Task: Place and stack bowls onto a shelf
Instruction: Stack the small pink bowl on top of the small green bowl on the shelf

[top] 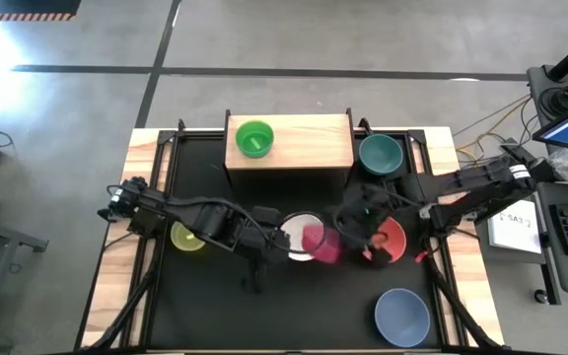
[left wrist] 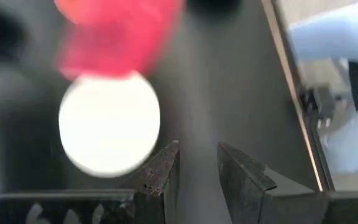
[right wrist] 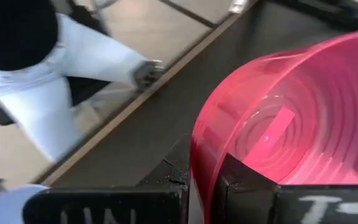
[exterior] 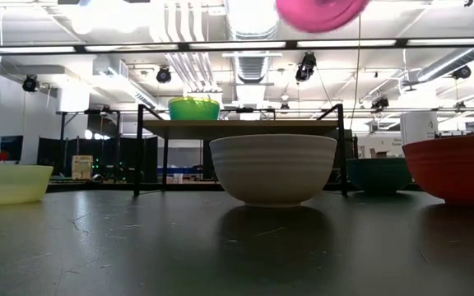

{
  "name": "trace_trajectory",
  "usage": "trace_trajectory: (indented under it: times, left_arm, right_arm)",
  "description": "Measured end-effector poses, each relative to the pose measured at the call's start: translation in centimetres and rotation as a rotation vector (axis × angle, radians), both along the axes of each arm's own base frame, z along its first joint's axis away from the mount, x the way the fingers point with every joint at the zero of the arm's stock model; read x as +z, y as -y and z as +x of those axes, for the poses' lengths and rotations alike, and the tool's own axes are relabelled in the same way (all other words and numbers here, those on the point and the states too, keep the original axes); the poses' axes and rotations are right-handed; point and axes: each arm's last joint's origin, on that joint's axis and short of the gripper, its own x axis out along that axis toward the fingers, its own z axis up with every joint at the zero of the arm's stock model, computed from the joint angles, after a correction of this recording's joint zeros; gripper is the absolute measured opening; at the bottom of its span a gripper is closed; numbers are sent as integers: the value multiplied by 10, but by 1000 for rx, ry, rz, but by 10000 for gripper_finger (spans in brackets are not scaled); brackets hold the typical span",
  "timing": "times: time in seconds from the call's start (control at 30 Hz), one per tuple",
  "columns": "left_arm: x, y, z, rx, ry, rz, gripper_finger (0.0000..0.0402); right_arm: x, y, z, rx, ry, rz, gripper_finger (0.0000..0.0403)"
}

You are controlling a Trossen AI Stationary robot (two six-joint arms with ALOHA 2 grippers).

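Observation:
A green bowl [top: 254, 138] sits on the light-wood shelf [top: 304, 148] at the table's far side. A teal bowl [top: 380, 153] stands on the table to the right of the shelf. On the black table also stand a yellow bowl [top: 187, 237], a white bowl [top: 296, 233], a red bowl [top: 390, 240] and a periwinkle bowl [top: 402, 316]. My right gripper [top: 341, 237] is shut on a pink bowl [top: 321, 243], held high over the white bowl's right side [exterior: 319, 10]. My left gripper [left wrist: 197, 149] hovers open beside the white bowl [left wrist: 107, 124], with nothing between its fingers. My right gripper pinches the pink bowl's wall at the rim [right wrist: 196, 155]. One finger [right wrist: 238, 180] is inside the bowl and the other finger [right wrist: 169, 177] is outside. The fingers come slanting down from the table's right side. The bowl is lifted clear of the table and tilted.
The shelf has bare board to the right of the green bowl. The red bowl [exterior: 459, 168] stands just right of the white one [exterior: 272, 168]. A person's legs [right wrist: 73, 81] stand beyond the table's edge.

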Motion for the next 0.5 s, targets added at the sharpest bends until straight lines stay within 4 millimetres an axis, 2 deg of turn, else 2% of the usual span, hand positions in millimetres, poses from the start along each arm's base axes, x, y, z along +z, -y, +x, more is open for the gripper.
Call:
trace_trajectory:
  times: [0.17,0.37,0.5]
  left_arm:
    - [-5,1,-13,117,-129,-17,84]
    - [-5,12,-18,188,-117,-8,84]
    - [-5,20,-23,264,-94,10,84]
  right_arm:
    - [2,44,7,-106,78,-54,9]
    - [9,92,22,-272,248,-71,9]
    - [3,116,38,-342,314,-77,9]
